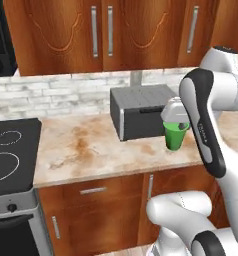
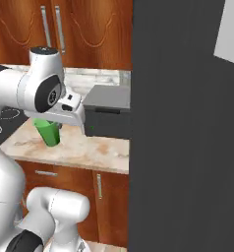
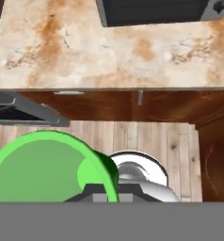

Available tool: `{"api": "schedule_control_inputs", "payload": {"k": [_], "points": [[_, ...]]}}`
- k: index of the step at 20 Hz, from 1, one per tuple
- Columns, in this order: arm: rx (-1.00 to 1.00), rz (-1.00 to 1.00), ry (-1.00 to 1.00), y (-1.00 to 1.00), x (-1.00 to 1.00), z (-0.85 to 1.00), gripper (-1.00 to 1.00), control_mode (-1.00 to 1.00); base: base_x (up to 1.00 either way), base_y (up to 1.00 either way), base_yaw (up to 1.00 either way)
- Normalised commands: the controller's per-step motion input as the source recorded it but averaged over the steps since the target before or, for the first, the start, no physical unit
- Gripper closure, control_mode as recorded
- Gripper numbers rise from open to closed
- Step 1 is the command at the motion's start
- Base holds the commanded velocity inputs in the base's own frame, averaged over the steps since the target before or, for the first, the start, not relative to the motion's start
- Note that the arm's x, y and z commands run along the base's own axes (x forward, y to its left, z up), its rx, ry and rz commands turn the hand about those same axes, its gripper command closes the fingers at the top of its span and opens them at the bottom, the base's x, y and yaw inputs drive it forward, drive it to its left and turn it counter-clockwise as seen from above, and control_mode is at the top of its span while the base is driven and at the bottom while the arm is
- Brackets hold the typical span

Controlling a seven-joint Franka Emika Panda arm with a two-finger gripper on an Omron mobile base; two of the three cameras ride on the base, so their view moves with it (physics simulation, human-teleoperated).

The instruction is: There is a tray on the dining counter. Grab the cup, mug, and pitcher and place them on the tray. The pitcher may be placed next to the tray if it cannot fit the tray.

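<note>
The cup [image 1: 176,137] is a bright green tumbler and stands upright under my hand, over the floor in front of a beige marble wall counter [image 1: 91,150]. My gripper [image 1: 175,124] is shut on the cup's rim from above. From the right base the cup [image 2: 50,132] hangs below the gripper [image 2: 51,123], near the counter's front edge. In the hand view the cup's open mouth [image 3: 43,169] lies close at the lower left, with the gripper [image 3: 112,192] pinching its wall. Its base does not touch the counter. The tray, mug, pitcher and dining counter are out of view.
A dark grey box appliance [image 1: 141,112] stands just behind and left of the cup. A black stove [image 1: 11,155] is at the left end of the counter. Wooden cabinets hang above. A tall dark panel [image 2: 188,123] blocks the right of the right base view.
</note>
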Motion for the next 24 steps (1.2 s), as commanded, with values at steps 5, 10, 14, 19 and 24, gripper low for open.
{"api": "schedule_control_inputs", "payload": {"k": [5, 10, 14, 19, 24], "points": [[0.0, 0.0, 0.0, 0.0, 0.0, 0.0, 1.0, 1.0, -0.35, 0.48, 0.86], [0.0, 0.0, 0.0, 0.0, 0.0, 0.0, 1.0, 1.0, -0.21, 0.55, 0.85], [0.0, 0.0, 0.0, 0.0, 0.0, 0.0, 1.0, 1.0, -0.06, 0.55, 0.83], [0.0, 0.0, 0.0, 0.0, 0.0, 0.0, 1.0, 1.0, 0.0, 0.53, 0.82], [0.0, 0.0, 0.0, 0.0, 0.0, 0.0, 1.0, 1.0, 0.0, 0.51, 0.82]]}}
